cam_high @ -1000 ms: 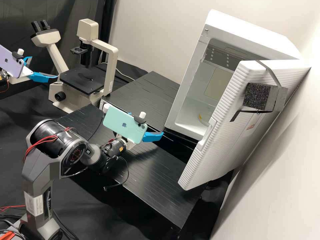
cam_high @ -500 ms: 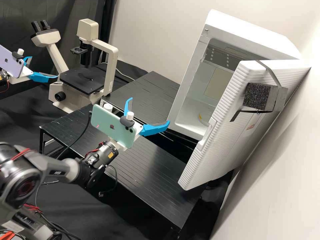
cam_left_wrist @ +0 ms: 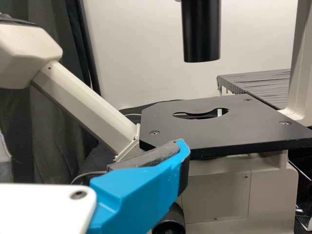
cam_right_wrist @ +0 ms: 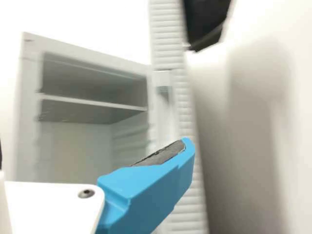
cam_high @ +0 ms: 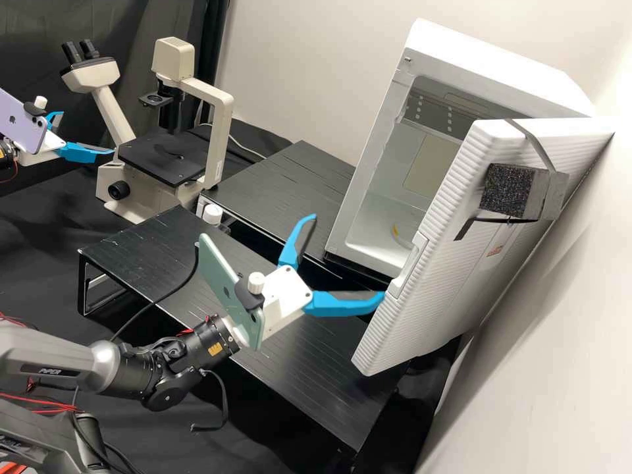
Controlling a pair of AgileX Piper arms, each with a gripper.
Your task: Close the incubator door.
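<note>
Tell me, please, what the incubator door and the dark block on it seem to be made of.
The incubator door looks like white moulded plastic, satin in finish: rounded edges, even ribs, soft sheen. The dark block is probably matt foam, from its coarse, speckled face, though rough rubber is possible.

Microscope (cam_high: 164,160) left, incubator (cam_high: 487,62) right, bench riser (cam_high: 283,187) between

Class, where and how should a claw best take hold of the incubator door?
Probably by the handle set in the free edge of the incubator door, coming from the microscope's side: the door stands open, and that edge juts out from the cabinet toward that side.
</note>
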